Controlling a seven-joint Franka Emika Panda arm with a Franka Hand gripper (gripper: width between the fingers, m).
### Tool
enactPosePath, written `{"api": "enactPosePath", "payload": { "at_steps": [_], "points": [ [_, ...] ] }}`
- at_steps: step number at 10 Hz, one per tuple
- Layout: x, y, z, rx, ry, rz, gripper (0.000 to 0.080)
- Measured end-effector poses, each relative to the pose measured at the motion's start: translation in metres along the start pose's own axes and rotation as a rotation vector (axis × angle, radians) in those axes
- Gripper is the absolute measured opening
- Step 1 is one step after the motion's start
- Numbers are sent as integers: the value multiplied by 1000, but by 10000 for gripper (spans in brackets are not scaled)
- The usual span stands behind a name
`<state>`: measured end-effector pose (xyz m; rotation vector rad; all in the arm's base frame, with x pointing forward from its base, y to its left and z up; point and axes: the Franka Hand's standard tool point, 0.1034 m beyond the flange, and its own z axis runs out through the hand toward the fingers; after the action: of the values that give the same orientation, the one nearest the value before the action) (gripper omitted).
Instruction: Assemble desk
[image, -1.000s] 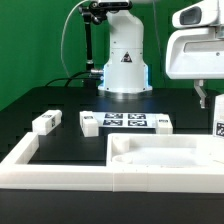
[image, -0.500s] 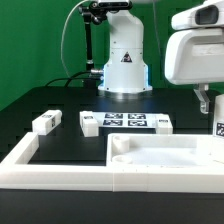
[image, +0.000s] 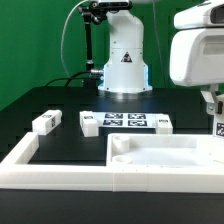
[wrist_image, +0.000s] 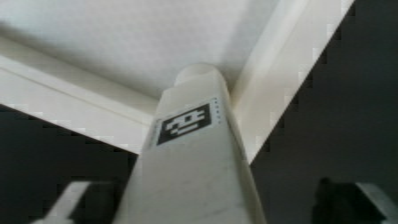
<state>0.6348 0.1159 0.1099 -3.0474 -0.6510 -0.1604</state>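
White rim (image: 22, 150) runs along the front and part of the left side of the black surface (image: 60, 105), and all the loose parts sit behind it. Toward the exterior view's left, the first leg (image: 45, 123) lies alone on the black, a small white block with a tag, well apart from the rest. Next along, the second leg (image: 88, 123) stands just beside the left end of the marker board (image: 125, 121), and the third leg (image: 162, 124) stands just beside its right end. The robot base (image: 122, 60) rises behind the board. In front of the board, near the rim, the tabletop panel (image: 160, 158) lies flat with its recessed hollows up. The one hollow that shows clearly has a bare white floor. At the exterior view's right edge the arm comes down over the fourth leg (image: 219, 127), which stands upright in the panel's corner, partly cut off by the frame. In the wrist view that same leg (wrist_image: 192, 150) runs up the middle with its tag facing the camera. The gripper (wrist_image: 214, 192) straddles it, and one of the fingers (wrist_image: 71, 200) shows on each side with a dark gap to the leg, so the jaws are released and not clamped on it. White ledges lie behind the leg, but rim and panel cannot be told apart there.
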Motion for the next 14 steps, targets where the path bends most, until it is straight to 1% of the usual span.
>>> {"api": "enactPosePath", "payload": {
  "at_steps": [1, 2, 4, 8, 9, 10, 12, 14],
  "points": [
    [0, 0, 0, 0, 0, 0, 396],
    [0, 1, 0, 0, 0, 10, 286],
    [0, 1, 0, 1, 0, 61, 286],
    [-1, 2, 2, -2, 13, 529, 286],
    [-1, 3, 2, -3, 16, 683, 288],
    [-1, 3, 2, -5, 17, 759, 288],
    [-2, 3, 2, 0, 11, 1065, 288],
    [-3, -1, 2, -5, -5, 1218, 288]
  ]
}}
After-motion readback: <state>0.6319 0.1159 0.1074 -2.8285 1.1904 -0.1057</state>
